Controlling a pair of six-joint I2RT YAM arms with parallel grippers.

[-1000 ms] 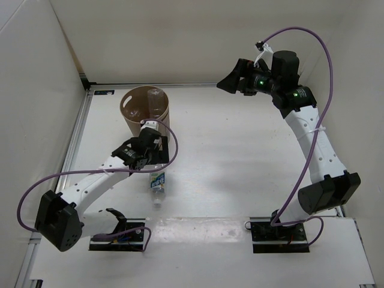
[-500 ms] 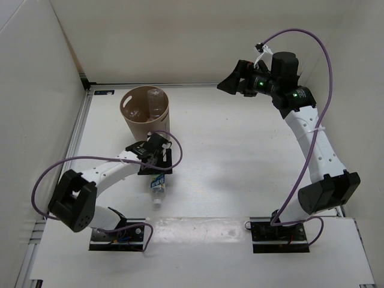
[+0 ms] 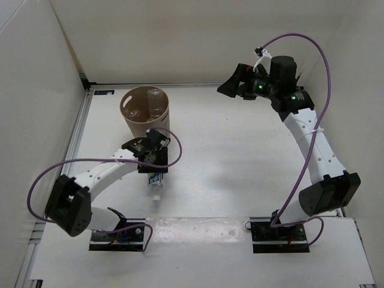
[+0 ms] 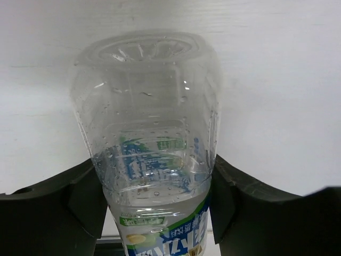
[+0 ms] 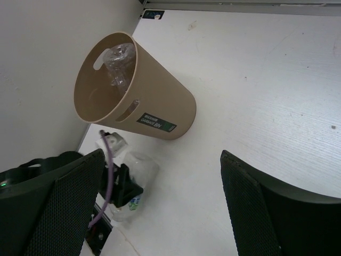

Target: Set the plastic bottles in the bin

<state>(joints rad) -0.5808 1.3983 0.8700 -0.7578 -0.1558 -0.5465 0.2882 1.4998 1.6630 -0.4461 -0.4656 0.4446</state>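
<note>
Left jaws, now lower, snug around clear green-blue-labelled bottle (image 4: 149,133); right jaws wide.

Far left of white tabletop (image 3: 240,156): tan round tapered bin (image 3: 141,127), upright. Inside it, against the right wall: clear plain plastic bottle (image 3: 155,102). Just near of bin, lying on tabletop: clear plastic bottle with green-blue label (image 3: 156,182), cap toward near edge. The left gripper (image 3: 154,163) straddles its far end, jaws against both sides. The right gripper (image 3: 231,86) is at far right, well apart from bin.
</note>
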